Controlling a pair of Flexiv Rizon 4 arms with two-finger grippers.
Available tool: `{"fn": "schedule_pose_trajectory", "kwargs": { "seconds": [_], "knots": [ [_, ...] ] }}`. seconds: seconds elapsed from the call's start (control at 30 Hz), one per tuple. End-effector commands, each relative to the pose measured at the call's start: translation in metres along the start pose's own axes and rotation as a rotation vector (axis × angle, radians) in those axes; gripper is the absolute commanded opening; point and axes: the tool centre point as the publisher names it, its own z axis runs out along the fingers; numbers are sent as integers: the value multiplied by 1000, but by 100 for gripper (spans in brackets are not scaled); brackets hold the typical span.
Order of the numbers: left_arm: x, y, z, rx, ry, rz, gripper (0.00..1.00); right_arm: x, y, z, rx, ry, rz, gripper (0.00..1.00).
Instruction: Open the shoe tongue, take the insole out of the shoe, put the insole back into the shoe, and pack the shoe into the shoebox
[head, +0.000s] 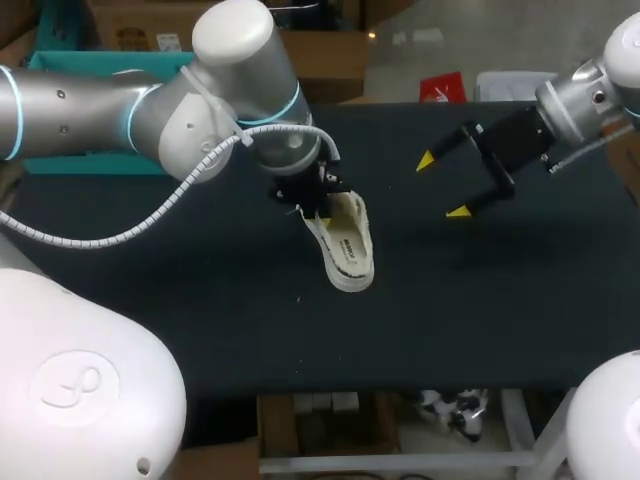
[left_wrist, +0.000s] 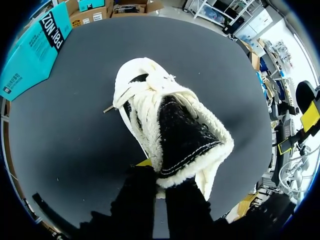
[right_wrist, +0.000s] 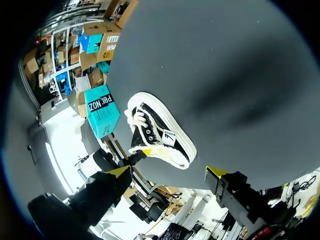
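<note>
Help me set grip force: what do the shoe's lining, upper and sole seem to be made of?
Lining: cream fleece or faux shearling, judging by its fluffy, nubbly pile. Upper: black and matte with pale ringed eyelets, likely canvas, though the weave is too small to confirm. Sole: white, smooth and even-edged, probably rubber.

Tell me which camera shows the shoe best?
The left wrist view: the shoe fills it, with its laces and fleecy opening plain to see. The head view shows the shoe small, its toe end hidden under the left arm. The right wrist view shows only its side, small.
</note>
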Motion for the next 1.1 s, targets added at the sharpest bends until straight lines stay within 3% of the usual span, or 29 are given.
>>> {"fn": "schedule_pose_trajectory", "kwargs": {
  "seconds": [0.03,0.2,0.3,0.53,0.77,0.9,0.93,1.0,1.07,1.1],
  "knots": [
    [6,1,-3,7,-34,1,0,4,-4,1,-78,-43,-12,100],
    [6,-1,-6,7,-52,42,0,8,-13,3,-173,-120,-18,100],
    [1,-4,-4,17,-88,109,0,8,-14,3,-178,-128,-10,100],
    [-19,-13,-11,75,-35,318,0,8,-14,3,-178,-128,-10,100],
    [-50,-30,-31,130,49,434,0,8,-14,3,-178,-128,-10,100],
    [-58,-38,-39,152,84,541,0,18,-11,8,-145,-178,-174,100],
    [-59,-40,-42,155,94,566,0,19,-10,8,-153,-194,-159,100],
    [-60,-43,-48,166,109,635,0,23,-10,7,-117,-221,-307,100],
    [-60,-46,-56,173,108,698,0,24,-9,3,-113,-223,-363,100],
    [-59,-49,-61,178,108,739,0,25,-10,1,-75,-242,-497,100]
  ]
}}
